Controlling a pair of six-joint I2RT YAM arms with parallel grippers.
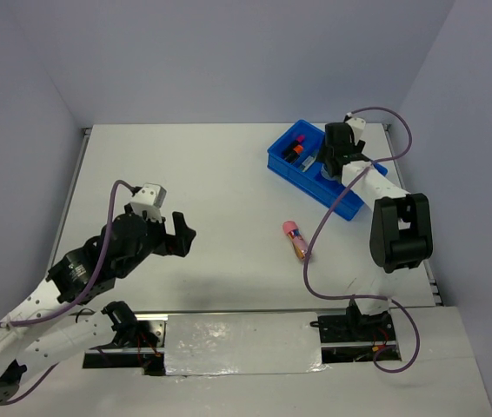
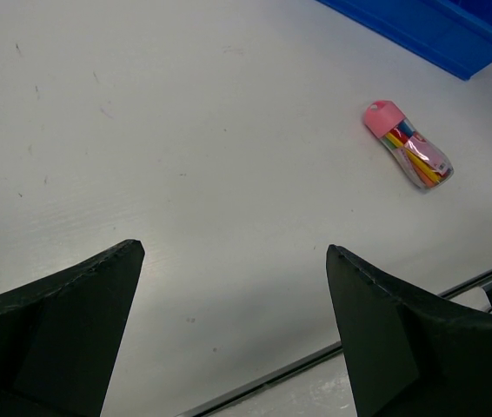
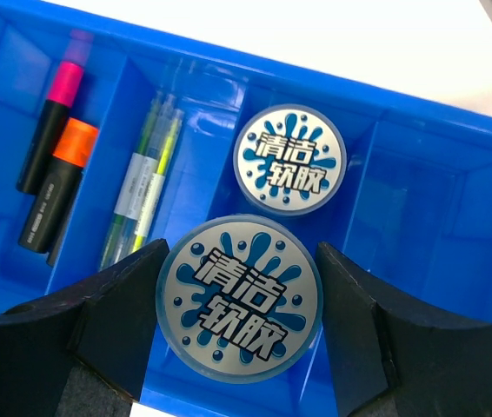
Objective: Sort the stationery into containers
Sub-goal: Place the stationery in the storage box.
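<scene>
The blue four-compartment tray (image 1: 305, 185) stands at the far right and fills the right wrist view (image 3: 420, 200). My right gripper (image 1: 333, 162) hangs over it, shut on a round blue tub (image 3: 242, 300) held between both fingers. A second round tub (image 3: 289, 159) lies in the same compartment. Black highlighters with orange (image 3: 59, 178) and pink (image 3: 55, 117) caps lie in the left compartment, thin pens (image 3: 142, 200) in the one beside it. The pink-gold cylinder (image 1: 296, 241) lies on the table, also in the left wrist view (image 2: 408, 146). My left gripper (image 1: 181, 234) is open and empty, well left of it.
The right arm's purple cable (image 1: 315, 234) loops over the table just right of the cylinder. The table's near edge (image 2: 315, 358) runs just below my left fingers. The tray's corner (image 2: 437, 26) shows at the top right of the left wrist view.
</scene>
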